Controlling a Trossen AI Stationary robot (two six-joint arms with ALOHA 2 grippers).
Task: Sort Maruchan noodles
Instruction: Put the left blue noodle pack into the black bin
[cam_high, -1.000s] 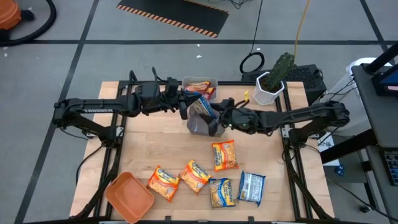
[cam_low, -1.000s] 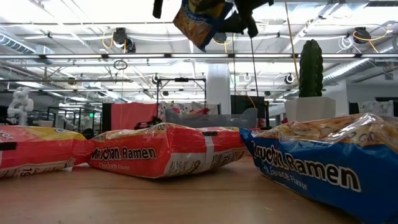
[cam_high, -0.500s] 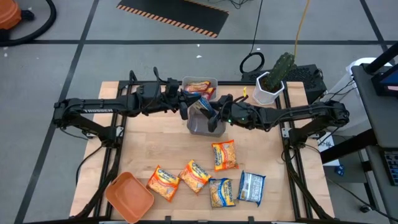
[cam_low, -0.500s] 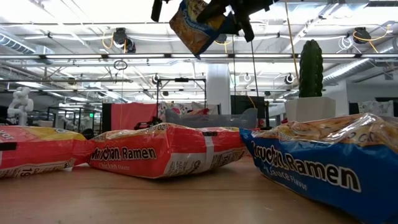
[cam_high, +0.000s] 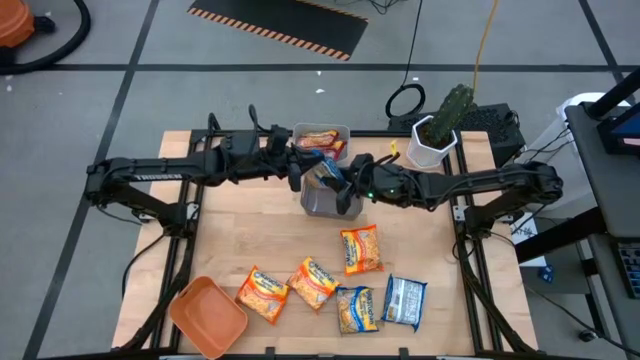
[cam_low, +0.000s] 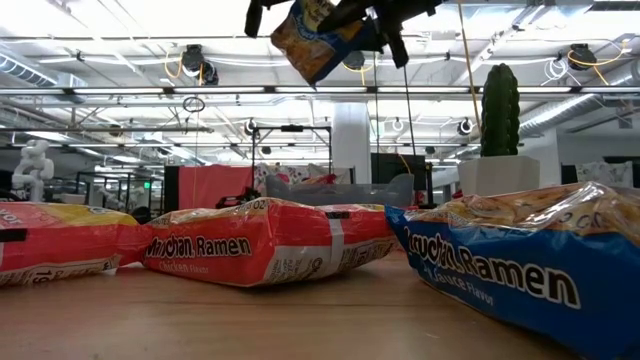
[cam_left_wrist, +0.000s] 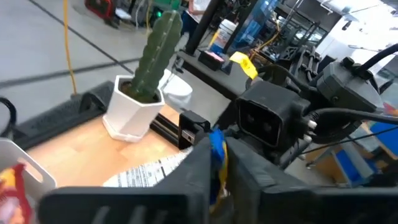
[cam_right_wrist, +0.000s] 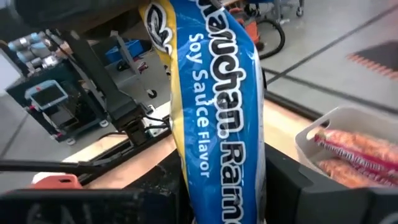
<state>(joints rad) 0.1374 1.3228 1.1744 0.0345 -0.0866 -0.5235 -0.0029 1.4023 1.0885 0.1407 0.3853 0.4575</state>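
We are reaching both arms level toward the middle of the tabletop (cam_high: 240, 235) from opposite sides, so that the two tools are meeting above the dark grey bin (cam_high: 322, 203) at the far centre. We are holding one blue soy-sauce packet (cam_right_wrist: 214, 118) in the air between them. The right tool (cam_high: 340, 180) is gripping this packet, its fingers (cam_right_wrist: 292, 183) pressing in on either side of the wrapper. The left tool (cam_high: 300, 172) is standing nearly closed, with a thin blue edge of the packet lying between its fingers (cam_left_wrist: 199, 168). In the low view the packet is hanging tilted, well above the tabletop.

A clear bin (cam_high: 320, 139) just behind the grey one is holding reddish packets. Five more packets are lying flat on the near half of the tabletop: three orange-yellow ones (cam_high: 360, 249), one blue-and-yellow one and one blue-and-silver one (cam_high: 405, 301). An orange tray (cam_high: 207, 316) is resting at the near left corner. A potted cactus (cam_high: 440, 125) is standing at the far right.
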